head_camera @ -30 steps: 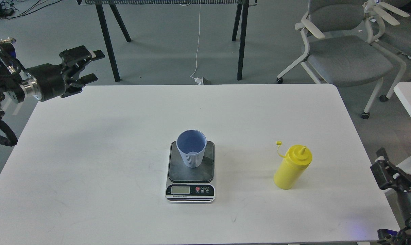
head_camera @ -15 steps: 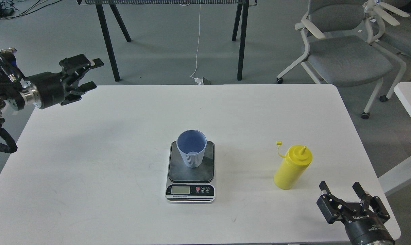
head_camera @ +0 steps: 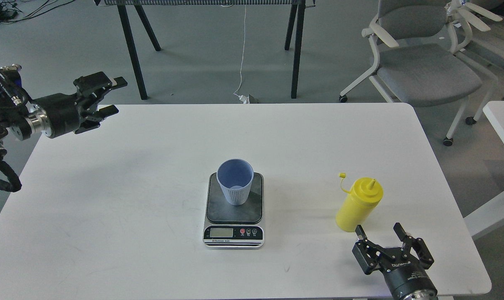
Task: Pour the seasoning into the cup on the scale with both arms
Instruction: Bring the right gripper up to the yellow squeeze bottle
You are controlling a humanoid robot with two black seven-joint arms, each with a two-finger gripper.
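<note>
A light blue ribbed cup (head_camera: 234,182) stands upright on the dark platform of a small digital scale (head_camera: 234,225) at the table's middle front. The yellow squeeze bottle of seasoning (head_camera: 359,204) stands upright to the right, its small cap (head_camera: 341,176) hanging off to the left of the nozzle. My right gripper (head_camera: 379,230) is open, just in front of the bottle's base and not touching it. My left gripper (head_camera: 114,95) is open and empty over the table's far left corner, well away from the cup.
The white table (head_camera: 110,187) ends close to my right gripper on the right. Grey office chairs (head_camera: 418,62) stand behind at the right, black table legs (head_camera: 131,46) behind at the left. Another white table edge (head_camera: 502,112) shows at far right.
My right arm has swung in from the lower right edge to just in front of the yellow bottle. My left gripper has sunk slightly. Cup, scale and bottle have not moved.
</note>
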